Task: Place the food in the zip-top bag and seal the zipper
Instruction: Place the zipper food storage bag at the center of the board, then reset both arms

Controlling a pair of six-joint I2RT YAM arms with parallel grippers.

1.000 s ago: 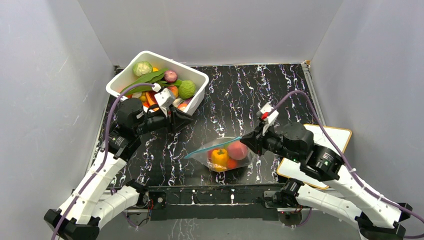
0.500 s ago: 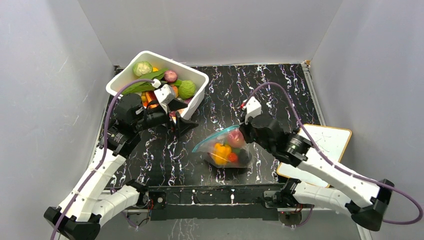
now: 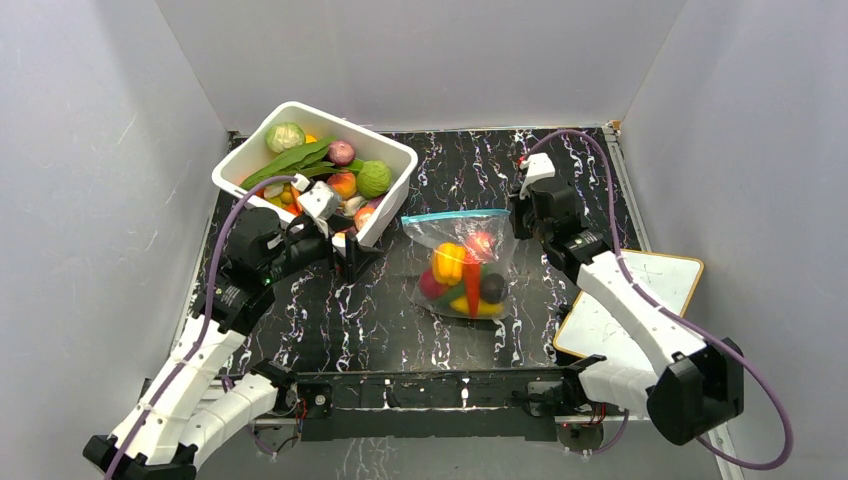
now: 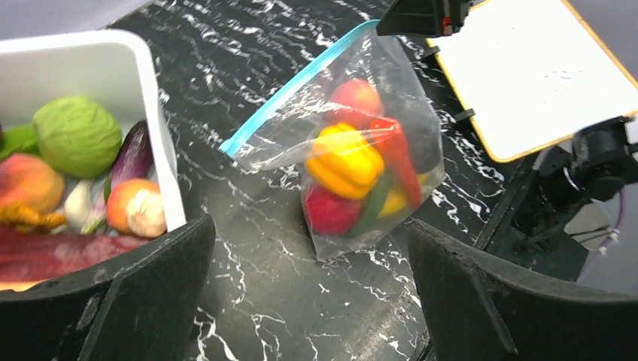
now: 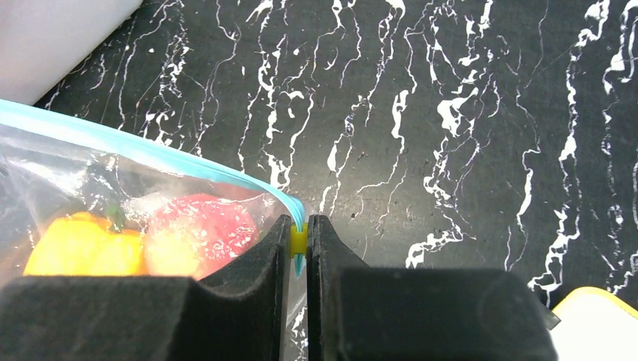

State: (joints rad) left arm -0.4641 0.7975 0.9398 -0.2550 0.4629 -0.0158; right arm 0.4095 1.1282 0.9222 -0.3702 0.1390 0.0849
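Your arms [image 3: 640, 315] have white shells and black joints. A purple cable [image 3: 225, 222] loops off each. Your left hand [image 4: 308, 233] and right hand [image 5: 299, 241] are matte black.

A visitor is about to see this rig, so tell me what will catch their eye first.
The clear zip-top bag mid-table, packed with bright food, stands out against the black marbled table. The right gripper is shut on one end of its light-blue zipper. At far left, a white tub holds more toy produce, the open left gripper beside it.
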